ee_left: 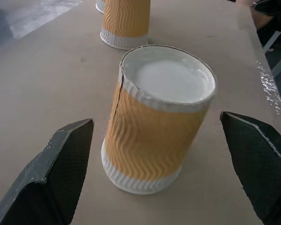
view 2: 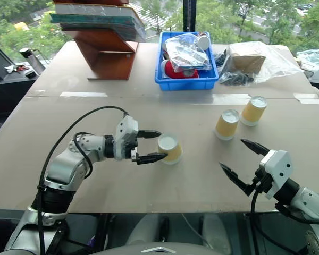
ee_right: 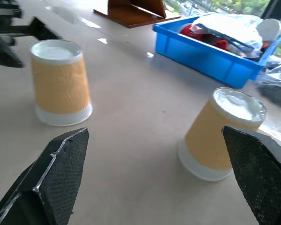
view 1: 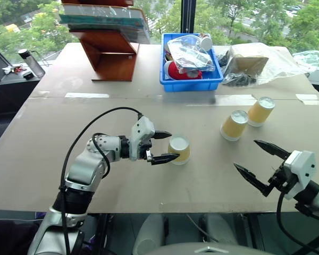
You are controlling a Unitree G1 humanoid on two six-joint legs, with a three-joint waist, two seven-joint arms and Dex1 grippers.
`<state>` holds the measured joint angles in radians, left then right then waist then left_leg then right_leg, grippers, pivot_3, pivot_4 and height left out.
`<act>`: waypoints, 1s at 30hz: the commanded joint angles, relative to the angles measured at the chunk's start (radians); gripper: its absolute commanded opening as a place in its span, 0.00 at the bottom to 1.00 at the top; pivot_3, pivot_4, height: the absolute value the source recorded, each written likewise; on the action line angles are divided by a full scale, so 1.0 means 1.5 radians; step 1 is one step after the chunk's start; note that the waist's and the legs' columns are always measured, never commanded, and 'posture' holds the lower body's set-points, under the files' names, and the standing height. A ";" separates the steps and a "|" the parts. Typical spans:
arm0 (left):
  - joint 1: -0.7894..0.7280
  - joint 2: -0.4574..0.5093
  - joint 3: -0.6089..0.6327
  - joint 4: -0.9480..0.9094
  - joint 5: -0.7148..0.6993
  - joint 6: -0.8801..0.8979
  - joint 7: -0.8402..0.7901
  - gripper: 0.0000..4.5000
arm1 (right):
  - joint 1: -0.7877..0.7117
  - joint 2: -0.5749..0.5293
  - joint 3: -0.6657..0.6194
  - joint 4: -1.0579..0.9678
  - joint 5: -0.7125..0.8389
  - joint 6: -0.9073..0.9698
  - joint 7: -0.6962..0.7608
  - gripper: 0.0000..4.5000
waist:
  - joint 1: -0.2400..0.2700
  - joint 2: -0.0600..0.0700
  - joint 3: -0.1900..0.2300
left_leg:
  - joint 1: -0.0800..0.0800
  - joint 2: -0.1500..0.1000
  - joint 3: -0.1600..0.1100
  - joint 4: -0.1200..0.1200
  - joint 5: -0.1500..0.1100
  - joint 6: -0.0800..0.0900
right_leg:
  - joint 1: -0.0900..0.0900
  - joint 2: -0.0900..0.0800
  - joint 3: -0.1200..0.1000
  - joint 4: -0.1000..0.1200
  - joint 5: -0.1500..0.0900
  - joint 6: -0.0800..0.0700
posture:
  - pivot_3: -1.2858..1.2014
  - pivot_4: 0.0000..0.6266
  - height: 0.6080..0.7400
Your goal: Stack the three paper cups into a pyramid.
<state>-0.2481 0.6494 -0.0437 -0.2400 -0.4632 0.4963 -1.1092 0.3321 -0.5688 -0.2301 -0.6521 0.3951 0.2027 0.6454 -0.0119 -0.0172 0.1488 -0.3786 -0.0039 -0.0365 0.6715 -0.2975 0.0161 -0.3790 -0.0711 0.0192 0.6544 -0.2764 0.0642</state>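
Note:
Three paper cups stand upside down on the table, apart from one another. The nearest cup sits between the fingers of my left gripper, which is open; its fingers flank the cup without touching it. The other two cups stand side by side to the right, farther back. My right gripper is open and holds nothing, near the front edge, a little in front of the closer of those two cups.
A blue bin with clear bags and red-and-white items stands at the back centre. A wooden stand carrying books is to its left, and a crumpled clear bag over a cardboard box to its right. A bottle stands far left.

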 commanded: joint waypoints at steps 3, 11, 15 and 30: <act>0.116 0.039 0.098 -0.119 -0.070 -0.025 -0.020 0.98 | -0.094 0.014 0.031 0.045 -0.017 0.102 -0.078 1.00 | -0.002 0.000 0.000 | 0.000 0.000 0.000 0.000 0.000 0.000 | 0.000 0.000 0.000 0.000 0.000 0.000 | 0.52 0.24 1.00; 0.237 0.038 0.200 -0.165 -0.164 -0.067 -0.061 0.98 | -0.235 0.080 0.053 0.141 -0.034 0.173 -0.162 1.00 | 0.002 0.001 0.000 | 0.000 0.000 0.000 -0.001 0.000 0.000 | 0.000 0.000 0.000 0.000 0.000 0.000 | 0.52 0.24 1.00; 0.275 0.050 0.233 -0.183 -0.205 -0.060 -0.077 0.98 | -0.257 0.089 0.051 0.149 -0.020 0.191 -0.161 1.00 | -0.001 0.001 0.000 | 0.000 0.000 0.000 -0.001 0.000 0.000 | 0.000 0.000 0.000 -0.001 0.000 0.000 | 0.52 0.24 1.00; 0.312 0.067 0.285 -0.202 -0.236 -0.068 -0.071 0.98 | -0.354 0.099 0.077 0.253 -0.033 0.181 -0.142 1.00 | -0.002 0.002 0.001 | 0.000 0.000 0.000 -0.001 -0.001 0.002 | 0.000 0.000 0.000 -0.001 0.000 0.000 | 0.52 0.24 1.00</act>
<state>0.2153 0.7404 0.3568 -0.5029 -0.7892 0.4080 -1.2164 -0.1894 -0.4174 -0.1114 -0.2592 0.3494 0.4979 0.4266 -0.0145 -0.0147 0.1501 -0.3786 -0.0038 -0.0359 0.6700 -0.2995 0.0196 -0.3794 -0.0710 0.0191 0.6531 -0.2765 0.0638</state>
